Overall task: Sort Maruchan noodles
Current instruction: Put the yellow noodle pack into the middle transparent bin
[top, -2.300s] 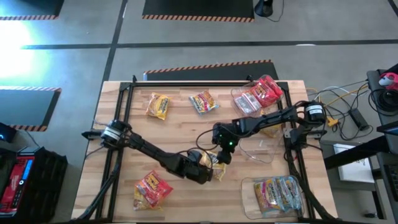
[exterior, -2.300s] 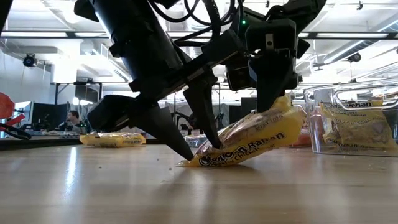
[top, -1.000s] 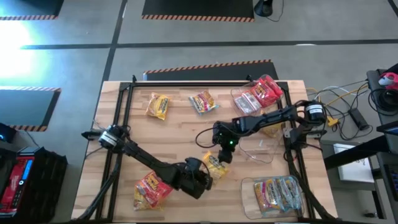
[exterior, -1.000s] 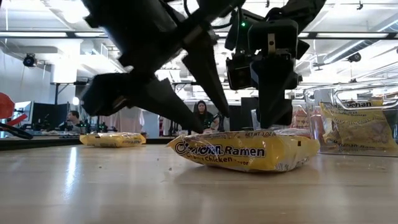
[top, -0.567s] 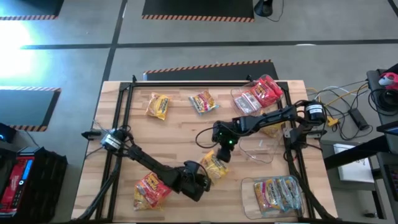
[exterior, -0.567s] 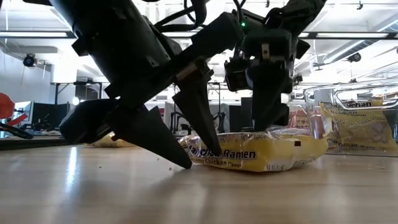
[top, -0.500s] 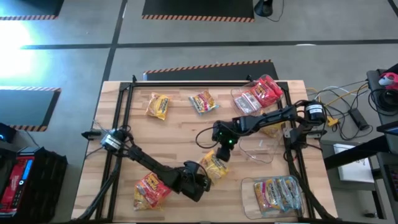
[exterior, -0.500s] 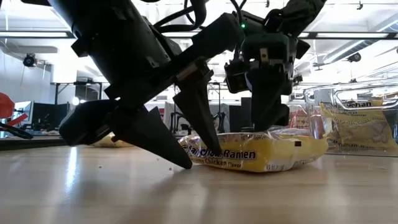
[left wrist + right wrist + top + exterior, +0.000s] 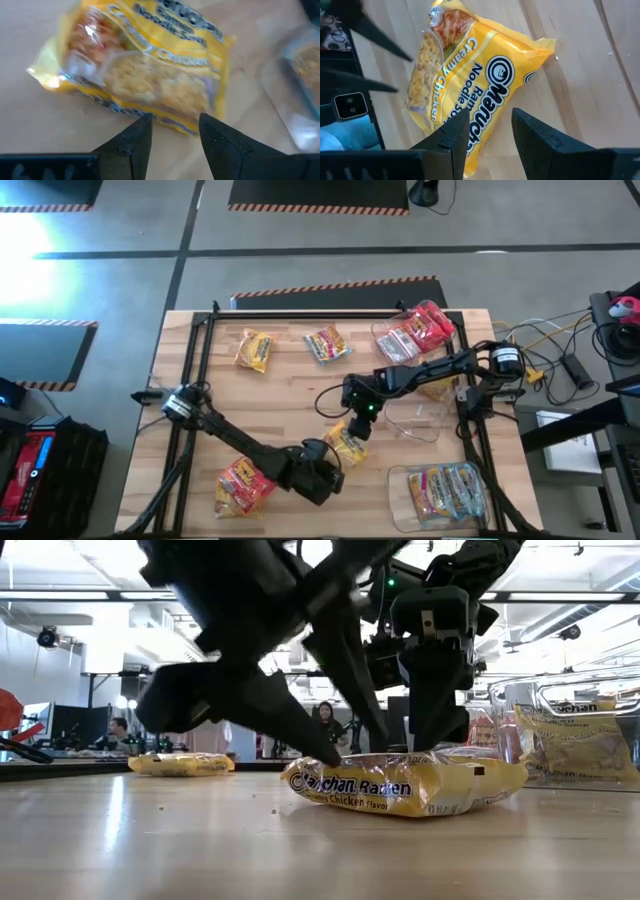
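Packet (image 9: 402, 783) of yellow noodles now lies flat on worktop (image 9: 150, 840), dropped from its earlier tilt. Left jaws (image 9: 172, 131) released, backed off its edge; right jaws (image 9: 487, 125) spread above. Regrasp needed.

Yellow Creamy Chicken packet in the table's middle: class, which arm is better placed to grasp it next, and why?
Probably the right: its tool hangs open directly over the yellow packet, near the tubs. The left tool only reaches its edge.

Overhead looking straight down, low table-level view, both wrist views close on yellow packet (image 9: 475, 85)
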